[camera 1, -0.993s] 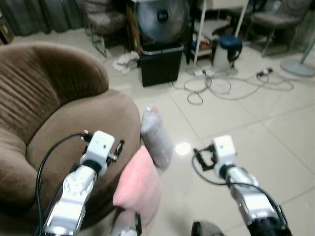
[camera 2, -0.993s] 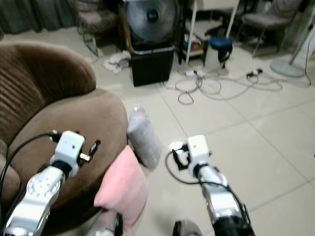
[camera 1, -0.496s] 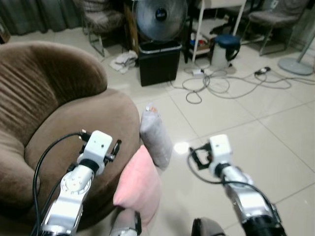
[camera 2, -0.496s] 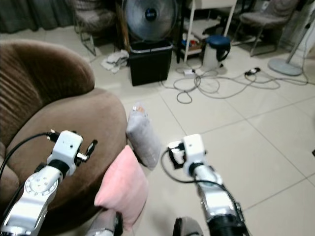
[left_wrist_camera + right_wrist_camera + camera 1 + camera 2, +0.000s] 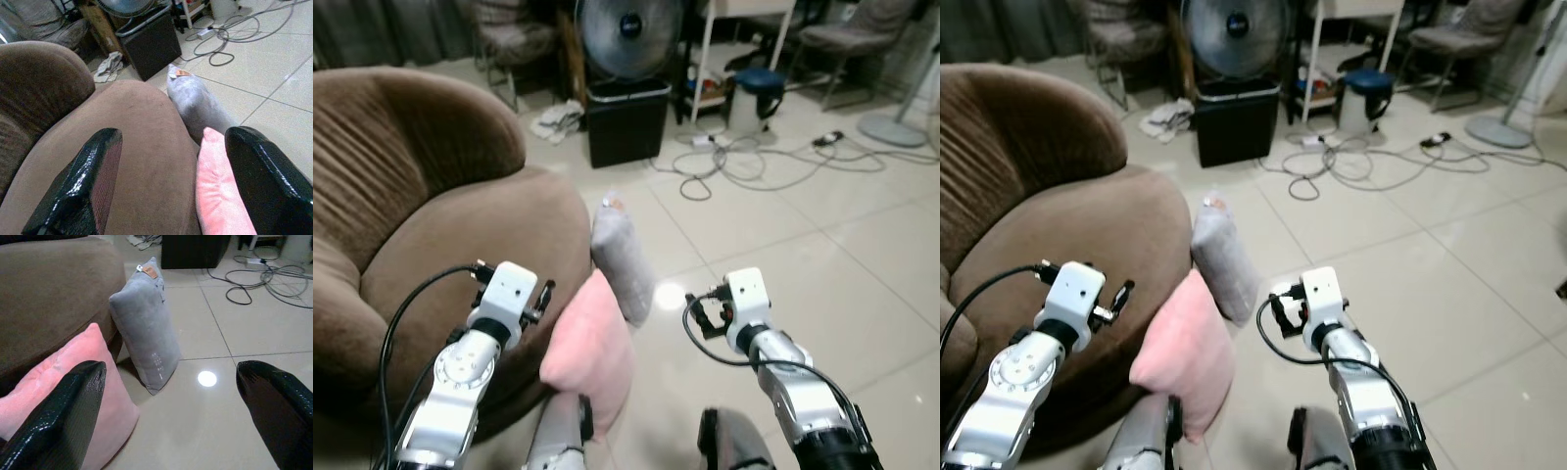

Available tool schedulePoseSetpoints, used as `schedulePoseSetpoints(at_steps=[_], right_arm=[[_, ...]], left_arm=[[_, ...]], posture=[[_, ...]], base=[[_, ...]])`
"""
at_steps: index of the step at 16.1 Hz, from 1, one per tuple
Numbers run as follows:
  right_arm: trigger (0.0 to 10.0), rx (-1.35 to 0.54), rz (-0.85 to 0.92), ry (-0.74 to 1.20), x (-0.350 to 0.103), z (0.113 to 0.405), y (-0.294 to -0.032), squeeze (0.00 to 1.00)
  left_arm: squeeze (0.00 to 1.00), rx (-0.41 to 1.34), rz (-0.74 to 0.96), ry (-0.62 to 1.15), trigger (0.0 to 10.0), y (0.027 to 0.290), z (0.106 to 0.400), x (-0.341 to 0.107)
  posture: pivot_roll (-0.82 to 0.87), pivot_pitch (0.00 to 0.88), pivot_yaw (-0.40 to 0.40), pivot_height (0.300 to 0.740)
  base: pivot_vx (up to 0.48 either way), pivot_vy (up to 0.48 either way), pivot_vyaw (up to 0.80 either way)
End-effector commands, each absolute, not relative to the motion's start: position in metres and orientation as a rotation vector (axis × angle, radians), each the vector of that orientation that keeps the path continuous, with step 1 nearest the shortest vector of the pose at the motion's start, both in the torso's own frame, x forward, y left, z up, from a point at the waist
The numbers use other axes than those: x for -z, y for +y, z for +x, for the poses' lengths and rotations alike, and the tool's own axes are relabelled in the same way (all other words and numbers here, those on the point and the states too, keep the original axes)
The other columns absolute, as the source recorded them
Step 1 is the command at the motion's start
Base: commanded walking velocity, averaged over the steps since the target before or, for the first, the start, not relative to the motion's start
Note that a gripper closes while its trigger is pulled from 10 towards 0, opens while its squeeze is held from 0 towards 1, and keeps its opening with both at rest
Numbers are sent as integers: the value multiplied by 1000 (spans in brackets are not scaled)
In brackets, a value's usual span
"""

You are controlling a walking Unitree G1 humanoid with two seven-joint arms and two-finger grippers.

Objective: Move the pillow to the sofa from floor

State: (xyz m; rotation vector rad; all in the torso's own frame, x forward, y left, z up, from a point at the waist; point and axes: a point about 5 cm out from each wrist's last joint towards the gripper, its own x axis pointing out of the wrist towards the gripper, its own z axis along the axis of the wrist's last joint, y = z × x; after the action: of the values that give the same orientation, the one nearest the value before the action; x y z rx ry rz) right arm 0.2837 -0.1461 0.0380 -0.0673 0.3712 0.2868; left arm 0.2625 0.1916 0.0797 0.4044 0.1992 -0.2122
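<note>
A pink pillow [image 5: 592,348] stands on the tiled floor, leaning on the front of the brown sofa [image 5: 440,245]. Just behind it a grey pillow [image 5: 622,257] with a small tag leans the same way. My left gripper [image 5: 171,196] is open, hovering over the sofa seat's edge, with the pink pillow [image 5: 220,196] beside one finger. To the right of both pillows my right gripper [image 5: 166,421] is open above the floor, facing the pink pillow [image 5: 73,382] and the grey one [image 5: 146,328]. Neither gripper touches a pillow.
A black box [image 5: 626,117] with a fan on top stands beyond the pillows. Loose cables [image 5: 754,162] lie across the tiles to the right. A crumpled cloth [image 5: 558,119], a blue-topped stool [image 5: 752,93], chairs and a round fan base [image 5: 896,127] are farther back.
The whole picture has shifted a little. My right arm has drifted slightly left, towards the pillows. Both pillows stand as before.
</note>
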Motion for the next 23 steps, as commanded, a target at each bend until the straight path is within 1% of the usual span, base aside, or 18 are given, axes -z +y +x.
schedulePoseSetpoints(at_steps=[1, 6, 10, 13, 16, 23], right_arm=[[10000, -282, -64, 361, -42, 284, -147, 0], [10000, -284, -63, 364, -42, 282, -146, 0], [10000, -283, -62, 365, -42, 281, -145, 0], [10000, -321, -121, 365, -41, 280, -144, 0], [10000, -313, -110, 364, -40, 279, -143, 0], [10000, -280, -97, 375, -36, 279, -148, 0]], left_arm=[[0, 211, 409, 196, 10000, 192, 264, -81], [0, 219, 393, 196, 10000, 191, 263, -81], [0, 220, 391, 199, 10000, 192, 262, -81], [0, 222, 392, 201, 10000, 192, 262, -81], [0, 222, 393, 203, 10000, 193, 261, -81], [0, 232, 395, 208, 10000, 193, 259, -79]], posture=[[122, 0, 21, 584], [122, 0, 22, 584], [123, 0, 25, 584], [123, 0, 25, 584], [125, 0, 23, 584], [122, 0, 25, 584]], base=[[0, 0, 0], [0, 0, 0], [272, 0, 0], [296, 0, 0], [299, 0, 752], [292, 0, 0]])
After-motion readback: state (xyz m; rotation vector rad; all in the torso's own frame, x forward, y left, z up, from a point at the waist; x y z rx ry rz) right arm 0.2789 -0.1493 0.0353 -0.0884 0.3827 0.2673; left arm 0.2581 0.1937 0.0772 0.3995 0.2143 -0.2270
